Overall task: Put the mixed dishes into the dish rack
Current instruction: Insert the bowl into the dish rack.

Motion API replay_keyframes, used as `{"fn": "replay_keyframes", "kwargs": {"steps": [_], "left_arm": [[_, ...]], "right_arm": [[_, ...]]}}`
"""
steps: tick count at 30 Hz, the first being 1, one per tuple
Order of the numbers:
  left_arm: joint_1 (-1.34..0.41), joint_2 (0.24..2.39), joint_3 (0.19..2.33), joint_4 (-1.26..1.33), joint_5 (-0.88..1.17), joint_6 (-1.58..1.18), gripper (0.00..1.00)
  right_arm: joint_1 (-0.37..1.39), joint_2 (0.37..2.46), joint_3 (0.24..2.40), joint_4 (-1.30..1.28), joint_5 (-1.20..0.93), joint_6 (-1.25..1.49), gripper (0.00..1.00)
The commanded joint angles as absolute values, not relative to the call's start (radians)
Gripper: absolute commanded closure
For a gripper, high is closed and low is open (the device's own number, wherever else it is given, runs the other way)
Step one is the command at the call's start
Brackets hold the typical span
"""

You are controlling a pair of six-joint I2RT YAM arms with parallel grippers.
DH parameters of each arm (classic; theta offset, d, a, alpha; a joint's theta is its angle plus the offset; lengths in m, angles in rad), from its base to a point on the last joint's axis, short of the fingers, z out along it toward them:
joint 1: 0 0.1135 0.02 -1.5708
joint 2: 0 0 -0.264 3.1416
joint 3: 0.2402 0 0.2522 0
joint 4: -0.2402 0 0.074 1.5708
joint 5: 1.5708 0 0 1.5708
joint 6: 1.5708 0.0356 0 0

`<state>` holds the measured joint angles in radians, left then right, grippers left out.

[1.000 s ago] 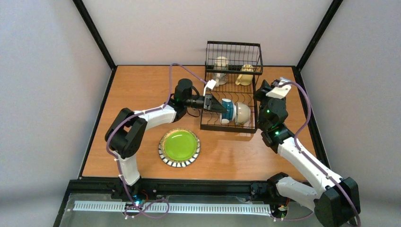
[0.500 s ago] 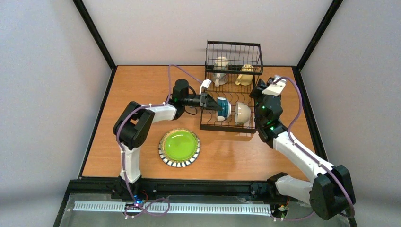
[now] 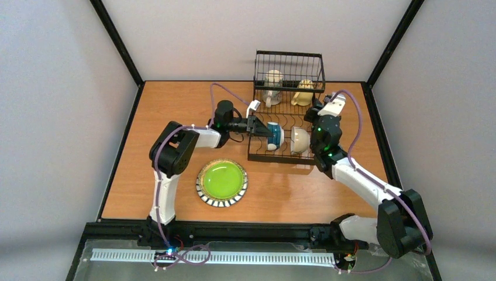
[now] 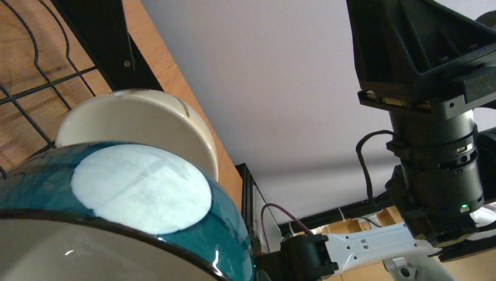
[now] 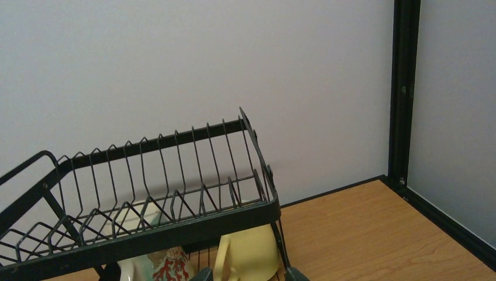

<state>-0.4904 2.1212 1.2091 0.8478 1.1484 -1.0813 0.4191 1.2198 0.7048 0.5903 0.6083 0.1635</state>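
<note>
**Dish rack** (image 3: 283, 158): black wire, standing on the counter (image 3: 175, 111) at about 1 o'clock from its centre. The raised basket tier (image 3: 288, 71) is at the rack's 12 o'clock end and the flat slotted base is at the 6 o'clock end.

**Teal-banded cup** (image 3: 274, 135): lies on its side in the slotted base, on the 9 o'clock half. Its pale bottom faces 3 o'clock.

**Left claw** (image 3: 263, 128): reaches in over the rack's 9 o'clock wall. The cup is directly at its 3 o'clock, touching the tips. From above the fingers taper to a narrow wedge pressed onto the cup's rim, pinching it. In the left wrist view the cup (image 4: 140, 190) fills the lower corner and hides the fingers.

**Cream-white bowl** (image 3: 300, 139): stands on edge in the base, just beside the cup at its 3 o'clock. It shows behind the cup in the left wrist view (image 4: 140, 120).

**White mug** (image 3: 272, 86): sits below the basket tier on its 9 o'clock side. A red pattern shows on it in the right wrist view (image 5: 155, 266).

**Cream mug** (image 3: 303, 93): sits below the basket tier on its 3 o'clock side, near the white mug (image 5: 248, 254).

**Right claw** (image 3: 319, 109): hangs at the rack's 3 o'clock wall, aimed toward 11 o'clock. It holds nothing. In its wrist view only the two fingertips (image 5: 289, 274) show at the bottom edge, spread apart (image 5: 245, 275). The cream mug lies beyond the gap between them, not touched.

**Lime-green plate** (image 3: 221, 181): has a black-and-white striped rim and lies flat on the counter outside the rack. It is at 7 o'clock from the rack and well apart from both claws.
</note>
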Motion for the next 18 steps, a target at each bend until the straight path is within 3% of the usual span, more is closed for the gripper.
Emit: {"fn": "replay_keyframes", "kwargs": {"steps": [1,18], "left_arm": [[-0.473,2.153,1.279,0.991,1.182,-1.125,1.0],[-0.457,2.272,1.282,1.281,1.189,-1.335,1.0]], "right_arm": [[0.408,1.258,0.731,0.65,0.603,0.193,0.29],[0.408,1.307,0.738,0.667,0.603,0.177,0.29]]}}
